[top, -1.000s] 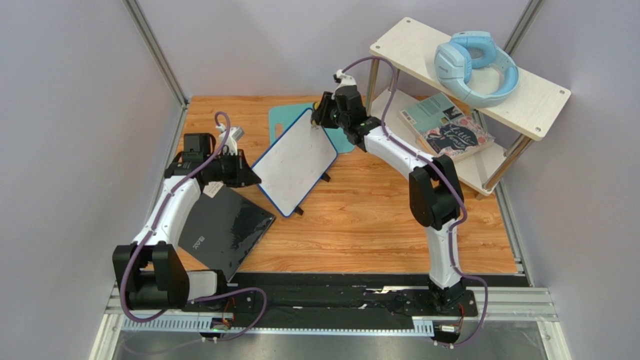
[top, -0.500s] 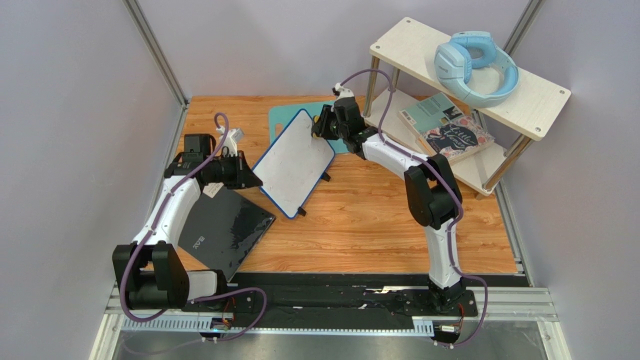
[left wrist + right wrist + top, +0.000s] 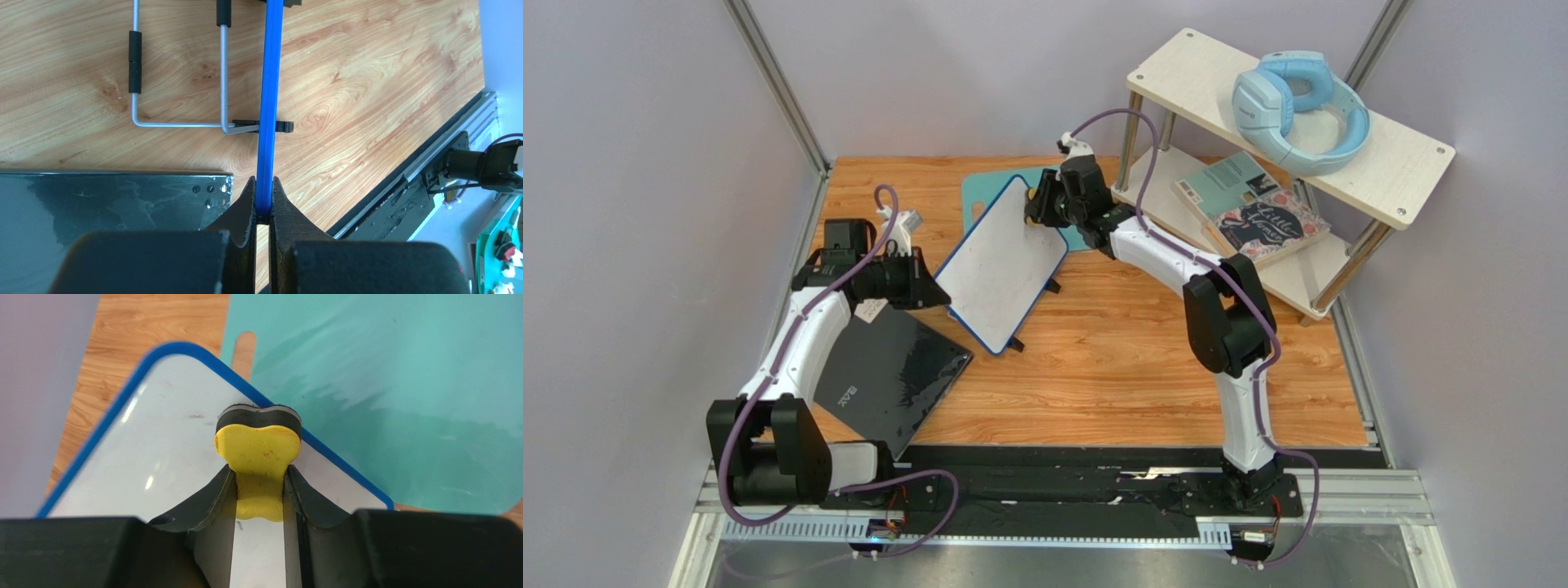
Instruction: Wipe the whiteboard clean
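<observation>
The whiteboard (image 3: 1001, 263), white with a thin blue frame, stands tilted on the wooden table. My left gripper (image 3: 932, 284) is shut on its left edge; the left wrist view shows the blue frame (image 3: 266, 110) pinched between the jaws of this gripper (image 3: 264, 197). My right gripper (image 3: 1038, 206) is at the board's far corner, shut on a yellow eraser (image 3: 258, 450) with a black felt face. The felt presses on the white surface (image 3: 159, 459) close to the blue rim. Only faint smudges show on the board there.
A teal mat (image 3: 984, 196) lies behind the board. A glossy black slab (image 3: 891, 374) lies at the front left. The board's wire stand (image 3: 178, 122) rests on the table. At the right stands a two-tier shelf (image 3: 1382, 159) with blue headphones (image 3: 1298, 108) and books (image 3: 1253, 211).
My right gripper has slid the eraser a little toward the front along the board's far end. The board has turned slightly with it. The left gripper has kept its hold.
</observation>
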Controlling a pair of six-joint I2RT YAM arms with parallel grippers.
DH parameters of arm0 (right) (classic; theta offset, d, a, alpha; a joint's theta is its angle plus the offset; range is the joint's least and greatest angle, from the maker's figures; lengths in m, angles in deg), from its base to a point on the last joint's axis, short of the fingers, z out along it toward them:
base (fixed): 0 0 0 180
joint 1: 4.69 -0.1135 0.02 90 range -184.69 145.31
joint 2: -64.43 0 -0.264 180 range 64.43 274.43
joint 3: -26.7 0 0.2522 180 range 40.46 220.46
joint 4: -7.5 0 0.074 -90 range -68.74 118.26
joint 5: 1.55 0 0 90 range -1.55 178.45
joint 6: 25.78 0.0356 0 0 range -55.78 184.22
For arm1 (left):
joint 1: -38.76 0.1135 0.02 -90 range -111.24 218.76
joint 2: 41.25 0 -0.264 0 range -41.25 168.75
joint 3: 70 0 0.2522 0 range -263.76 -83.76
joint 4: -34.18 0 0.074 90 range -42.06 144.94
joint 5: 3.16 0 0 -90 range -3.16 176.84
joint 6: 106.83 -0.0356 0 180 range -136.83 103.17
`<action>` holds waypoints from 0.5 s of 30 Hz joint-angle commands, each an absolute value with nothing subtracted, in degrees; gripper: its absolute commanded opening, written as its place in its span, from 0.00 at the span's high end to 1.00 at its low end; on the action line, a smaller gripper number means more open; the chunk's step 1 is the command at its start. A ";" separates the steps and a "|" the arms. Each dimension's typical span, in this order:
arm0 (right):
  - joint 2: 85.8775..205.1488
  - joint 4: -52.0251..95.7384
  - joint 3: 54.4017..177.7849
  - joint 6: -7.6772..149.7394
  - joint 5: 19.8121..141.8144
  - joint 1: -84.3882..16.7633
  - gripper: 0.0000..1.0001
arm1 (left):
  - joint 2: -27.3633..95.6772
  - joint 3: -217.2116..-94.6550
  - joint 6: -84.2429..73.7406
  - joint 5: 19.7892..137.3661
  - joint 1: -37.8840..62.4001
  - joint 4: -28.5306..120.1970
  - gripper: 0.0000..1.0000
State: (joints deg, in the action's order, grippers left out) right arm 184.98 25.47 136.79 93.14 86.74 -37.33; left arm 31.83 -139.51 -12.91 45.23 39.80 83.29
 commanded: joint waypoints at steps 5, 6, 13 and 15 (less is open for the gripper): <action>189.76 25.83 154.16 94.80 84.76 -39.93 1.00 | 32.05 -139.49 -18.85 48.25 37.18 81.95 1.00; 190.46 26.35 154.89 94.80 84.85 -40.02 1.00 | 32.05 -139.49 -18.77 48.25 37.09 81.95 1.00; 193.46 26.45 152.79 95.15 84.68 -39.23 1.00 | 31.79 -139.49 -18.85 48.61 36.91 82.04 1.00; 193.02 25.23 150.07 95.50 84.50 -39.05 1.00 | 31.87 -139.49 -18.77 48.61 36.91 82.04 1.00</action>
